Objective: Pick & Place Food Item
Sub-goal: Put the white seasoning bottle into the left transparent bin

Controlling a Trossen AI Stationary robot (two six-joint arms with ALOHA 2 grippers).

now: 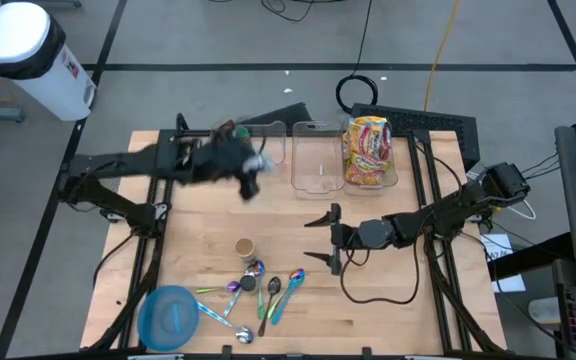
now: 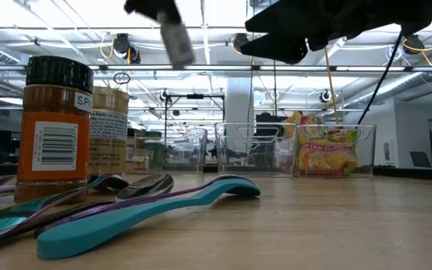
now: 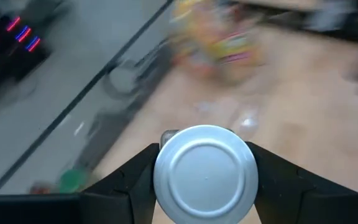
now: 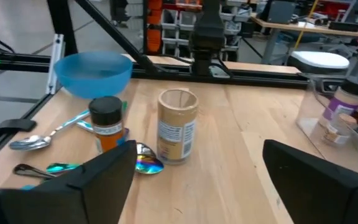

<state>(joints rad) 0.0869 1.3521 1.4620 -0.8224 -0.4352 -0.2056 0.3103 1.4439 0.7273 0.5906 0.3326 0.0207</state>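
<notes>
Carry step: left gripper (image 1: 253, 176) clamps a silver-lidded jar (image 3: 205, 172) in the air just beside the clear bins (image 1: 316, 157). Next: lower into a bin, release. Right gripper (image 1: 320, 238) waits near the bins, fingers wide.

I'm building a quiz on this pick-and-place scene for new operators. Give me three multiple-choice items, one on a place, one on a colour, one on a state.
1. Where does the blue bowl sit in the high view?
A. near left corner of the table
B. inside a clear bin
C. beside the right arm's base

2. What colour is the lid of the orange spice jar?
A. white
B. black
C. teal

3. What is the left gripper doing?
A. resting open on the table
B. gripping a spoon
C. holding a silver-capped container

Answers:
1. A, the bowl lies at the table's near left corner.
2. B, the low view shows a black lid.
3. C, the left wrist view shows both fingers against the round cap.
</notes>
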